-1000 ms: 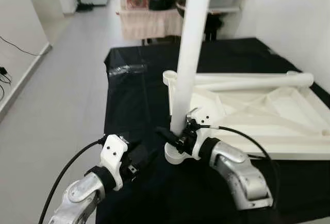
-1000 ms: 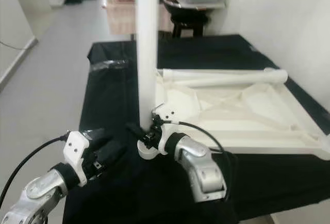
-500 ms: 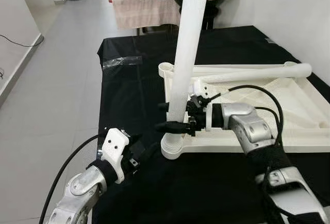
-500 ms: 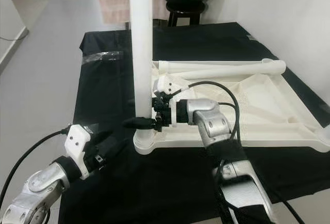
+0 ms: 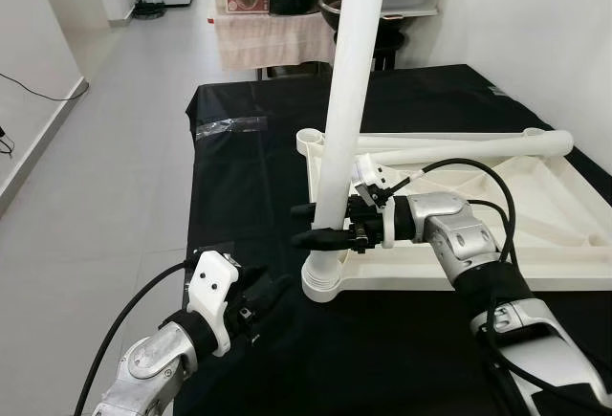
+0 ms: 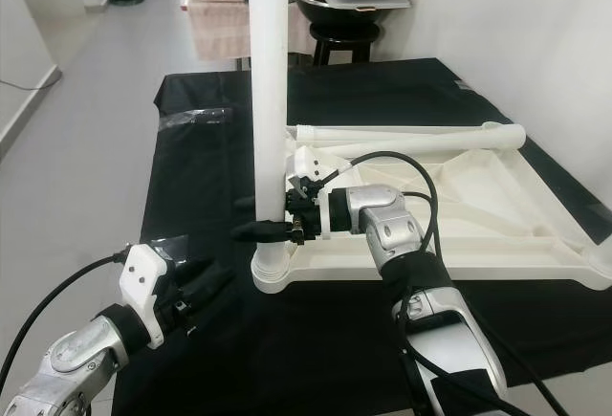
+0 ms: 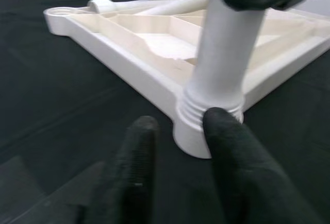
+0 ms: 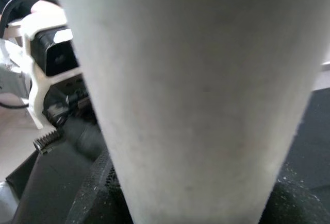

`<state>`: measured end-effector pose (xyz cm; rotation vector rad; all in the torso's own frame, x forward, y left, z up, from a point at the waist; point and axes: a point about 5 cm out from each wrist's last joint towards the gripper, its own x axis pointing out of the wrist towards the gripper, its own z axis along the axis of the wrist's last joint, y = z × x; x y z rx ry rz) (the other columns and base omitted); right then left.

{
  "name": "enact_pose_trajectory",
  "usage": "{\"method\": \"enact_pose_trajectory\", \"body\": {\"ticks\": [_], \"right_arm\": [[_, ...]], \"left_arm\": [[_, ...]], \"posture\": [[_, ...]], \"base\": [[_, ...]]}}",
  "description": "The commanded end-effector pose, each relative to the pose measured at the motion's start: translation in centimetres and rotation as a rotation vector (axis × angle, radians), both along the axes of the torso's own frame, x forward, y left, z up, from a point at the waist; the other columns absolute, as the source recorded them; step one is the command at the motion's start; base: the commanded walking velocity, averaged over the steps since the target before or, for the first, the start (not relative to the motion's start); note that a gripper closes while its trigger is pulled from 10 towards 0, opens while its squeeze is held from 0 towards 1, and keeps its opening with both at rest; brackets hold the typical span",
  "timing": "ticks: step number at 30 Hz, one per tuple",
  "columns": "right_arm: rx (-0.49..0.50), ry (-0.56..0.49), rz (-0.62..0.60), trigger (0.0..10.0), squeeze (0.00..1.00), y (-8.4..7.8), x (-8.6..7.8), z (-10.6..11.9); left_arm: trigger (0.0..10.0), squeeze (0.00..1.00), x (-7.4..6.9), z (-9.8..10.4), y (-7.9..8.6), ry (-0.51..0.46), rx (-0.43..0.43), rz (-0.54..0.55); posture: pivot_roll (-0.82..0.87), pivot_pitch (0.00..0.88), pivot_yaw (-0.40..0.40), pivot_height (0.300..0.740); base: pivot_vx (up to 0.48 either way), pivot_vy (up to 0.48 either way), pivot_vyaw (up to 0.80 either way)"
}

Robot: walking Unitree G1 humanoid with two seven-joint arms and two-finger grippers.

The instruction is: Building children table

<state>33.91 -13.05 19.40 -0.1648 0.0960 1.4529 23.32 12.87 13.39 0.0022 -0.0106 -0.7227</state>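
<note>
Tabletop (image 5: 535,196) lies upside down on the black bench (image 5: 249,177); the right pincer (image 5: 316,227) clasps the upright leg (image 5: 349,81) above its corner socket (image 5: 323,280), steadying it. Left pincer (image 7: 175,167) rests open nearby.

Right arm reaching in from the near right edge of the black-draped table, elbow bent, silver forearm level and pointing toward the robot's left. Right gripper (image 5: 320,226) with its two long black fingers (image 6: 256,230) closed on the upright white table leg (image 5: 346,100), one finger on each side, low down near the near-left corner socket; black cable looping over the wrist. Left arm low at the near left corner of the table, forearm angled up and inward. Left gripper (image 5: 256,296) resting just short of the leg's base, fingers (image 7: 135,167) parted, holding nothing.
</note>
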Motion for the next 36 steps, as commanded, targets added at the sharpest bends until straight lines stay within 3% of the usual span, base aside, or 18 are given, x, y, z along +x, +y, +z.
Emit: {"method": "enact_pose_trajectory", "body": {"ticks": [1, 2, 6, 7, 8, 9, 11, 12, 14, 20, 21, 22, 23, 24, 28, 29, 30, 36], "right_arm": [[-0.02, 0.012, -0.074, 0.0, 0.0, -1.8, -0.6, -0.7], [-0.02, 0.012, -0.074, 0.0, 0.0, -1.8, -0.6, -0.7], [-0.007, 0.017, -0.311, 0.0, 0.0, -0.9, -2.3, -2.5], [-0.036, 0.067, -0.605, 0.0, 0.0, 0.5, -3.5, -4.9], [-0.036, 0.067, -0.605, 0.0, 0.0, 0.5, -3.5, -4.9], [-0.069, 0.102, -0.841, 0.0, 0.0, 0.9, -4.6, -6.3], [-0.215, -0.08, -0.91, 0.0, 0.0, 1.7, -6.1, -6.5], [-0.181, -0.033, -0.91, 0.0, 0.0, 1.4, -5.4, -6.7], [-0.119, 0.059, -0.924, 0.0, 0.0, 0.8, -4.3, -7.0], [-0.106, 0.084, -0.883, 0.0, 0.0, 1.2, -3.5, -6.7], [-0.093, 0.08, -0.864, 10.0, 0.0, 1.4, -3.0, -6.2], [-0.084, 0.077, -0.85, 10.0, 0.0, 1.7, -3.0, -5.9], [-0.054, 0.078, -0.79, 10.0, 0.74, 2.2, -3.0, -5.3], [-0.024, 0.089, -0.701, 10.0, 1.0, 2.9, -3.1, -4.8], [0.083, 0.049, -0.366, 10.0, 1.0, 3.6, -3.3, -2.1], [0.079, 0.032, -0.298, 10.0, 0.74, 3.3, -3.2, -1.7], [0.059, 0.013, -0.259, 10.0, 0.0, 3.0, -2.8, -1.6], [-0.048, 0.036, -0.109, 10.0, 0.0, 1.2, -1.1, -1.7]], "left_arm": [[0.0, 0.0, -0.2, 0.0, 0.2, 0.011, -0.001, 0.003], [0.0, 0.0, -0.2, 0.0, 0.2, 0.011, -0.001, 0.003], [0.0, 0.0, -0.4, -0.1, 0.4, 0.015, -0.003, 0.001], [0.0, 0.0, -0.6, -0.1, 0.6, 0.016, 0.003, 0.006], [0.0, 0.0, -0.6, -0.1, 0.6, 0.016, 0.003, 0.006], [0.0, 0.0, -0.7, -0.1, 0.8, 0.016, 0.008, 0.01], [0.0, 0.0, -1.2, -0.1, 1.0, 0.016, 0.014, 0.011], [10.0, 0.0, -1.5, -0.2, 1.0, 0.032, 0.004, 0.015], [10.0, 0.0, -1.7, -0.4, 0.8, 0.05, -0.004, 0.012], [10.0, 0.0, -1.6, -0.5, 0.6, 0.046, 0.011, 0.005], [10.0, 0.0, -1.5, -0.5, 0.5, 0.043, 0.012, 0.015], [10.0, 0.0, -1.4, -0.5, 0.5, 0.042, 0.011, 0.02], [10.0, 0.0, -1.3, -0.5, 0.5, 0.042, 0.011, 0.025], [10.0, 0.0, -1.2, -0.5, 0.5, 0.041, 0.013, 0.03], [10.0, 0.0, -0.9, -0.4, 0.5, 0.04, 0.021, 0.05], [10.0, 0.0, -0.8, -0.3, 0.5, 0.039, 0.024, 0.06], [10.0, 0.0, -0.6, -0.3, 0.6, 0.035, 0.027, 0.073], [10.0, 0.0, -0.1, -0.3, 0.5, 0.01, 0.072, 0.112]], "posture": [[0.02, 0.095, -0.027, 0.74], [0.02, 0.095, -0.027, 0.74], [0.03, 0.094, -0.044, 0.74], [0.02, 0.096, -0.04, 0.74], [0.02, 0.096, -0.04, 0.74], [0.02, 0.097, -0.039, 0.74], [0.02, 0.09, -0.026, 0.74], [0.01, 0.072, -0.014, 0.74], [0.03, 0.071, -0.026, 0.74], [0.03, 0.063, -0.027, 0.74], [0.03, 0.06, -0.029, 0.74], [0.03, 0.058, -0.028, 0.74], [0.03, 0.058, -0.028, 0.74], [0.04, 0.061, -0.027, 0.74], [0.04, 0.06, -0.027, 0.74], [0.04, 0.062, -0.029, 0.74], [0.04, 0.062, -0.031, 0.74], [0.05, 0.065, -0.045, 0.74]], "base": [[0.0, 0.0, 0.0], [0.0, 0.0, 0.0], [0.0, 0.0, 0.0], [0.0, 0.0, 0.0], [0.0, 0.0, 0.0], [0.0, 0.0, 0.0], [0.0, 0.0, 0.0], [0.0, 0.0, 0.0], [0.0, 0.0, 0.0], [0.0, 0.0, 0.0], [0.0, 0.0, 0.0], [0.0, 0.0, 0.0], [0.0, 0.0, 0.0], [0.0, 0.0, 0.0], [0.0, 0.0, 0.0], [0.0, 0.0, 0.0], [0.0, 0.0, 0.0], [0.0, 0.0, 0.0]]}}
